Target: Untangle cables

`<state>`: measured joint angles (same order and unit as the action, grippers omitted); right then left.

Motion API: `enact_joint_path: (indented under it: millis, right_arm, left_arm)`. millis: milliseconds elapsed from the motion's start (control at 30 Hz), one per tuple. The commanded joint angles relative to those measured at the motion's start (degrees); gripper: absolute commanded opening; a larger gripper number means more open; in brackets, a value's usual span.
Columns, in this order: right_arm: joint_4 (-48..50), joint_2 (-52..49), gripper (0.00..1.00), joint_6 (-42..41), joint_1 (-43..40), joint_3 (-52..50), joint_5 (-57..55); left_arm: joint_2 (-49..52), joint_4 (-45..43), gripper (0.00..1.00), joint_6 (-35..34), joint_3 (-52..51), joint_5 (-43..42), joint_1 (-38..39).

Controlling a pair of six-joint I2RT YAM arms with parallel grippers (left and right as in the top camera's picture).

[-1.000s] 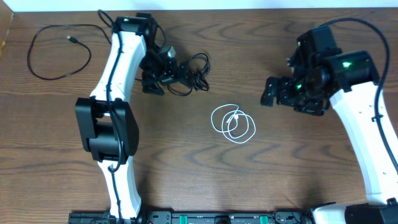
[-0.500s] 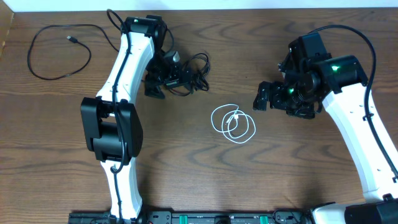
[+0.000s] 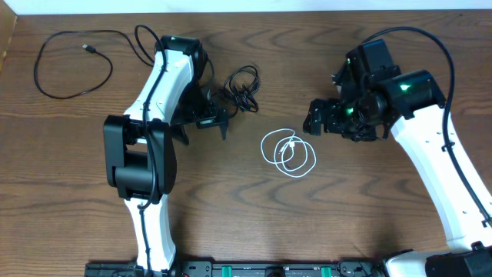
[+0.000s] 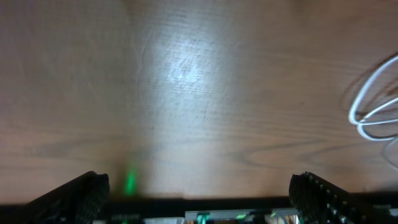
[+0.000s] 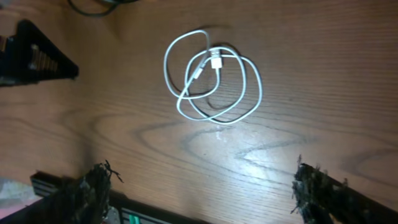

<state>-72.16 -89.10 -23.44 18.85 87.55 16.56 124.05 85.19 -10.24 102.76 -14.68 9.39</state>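
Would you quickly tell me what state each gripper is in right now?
Left gripper: open, holding nothing.
Right gripper: open, holding nothing.

The white-shelled, black-jointed left arm (image 3: 157, 92) stretches away from its base, and the black two-finger left pincer (image 3: 204, 123) is spread wide and empty. The matching right arm (image 3: 430, 154) bends inward. Its right pincer (image 3: 314, 119) points left, fingers apart, gripping nothing.

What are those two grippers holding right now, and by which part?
Nothing. The left gripper and right gripper both stand open and empty; the coiled white cable lies loose on the wooden table.
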Motion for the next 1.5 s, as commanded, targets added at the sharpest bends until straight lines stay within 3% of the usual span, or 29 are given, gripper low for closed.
enact_joint_path:
  millis: [0,100,300,567,800,1133,1467]
  right_arm:
    - [0.5,0.3,0.91,-0.3,1.2,-0.3,0.5]
    - [0.9,0.3,0.99,-1.2,2.3,-0.3,0.5]
    - [2.5,0.3,0.99,-1.6,2.9,-0.3,0.4]
    - [4.5,0.3,0.99,-2.2,2.8,-0.3,-1.2]
    - [7.5,0.3,0.99,-4.5,3.0,-0.3,-1.1]
    - [12.5,-1.2,0.99,-4.3,6.7,-0.4,-1.1]
    - [11.5,-2.7,0.99,-0.7,7.5,-0.5,-1.2]
  left_arm:
    - [0.7,1.4,0.98,-1.0,-0.3,0.8,-0.3]
    - [0.7,1.9,0.98,-0.7,-0.3,0.8,-0.3]
    - [-1.7,0.1,0.98,3.1,0.0,-0.8,-0.3]
    - [-17.9,-3.9,0.98,5.9,-0.1,-5.4,-0.3]
    - [-29.6,-3.7,0.98,3.5,-0.2,3.0,-0.3]
    - [-29.7,-1.3,0.98,-0.6,-0.3,3.5,-0.3]
    - [-29.7,7.6,0.98,2.5,-0.4,4.0,-1.9]
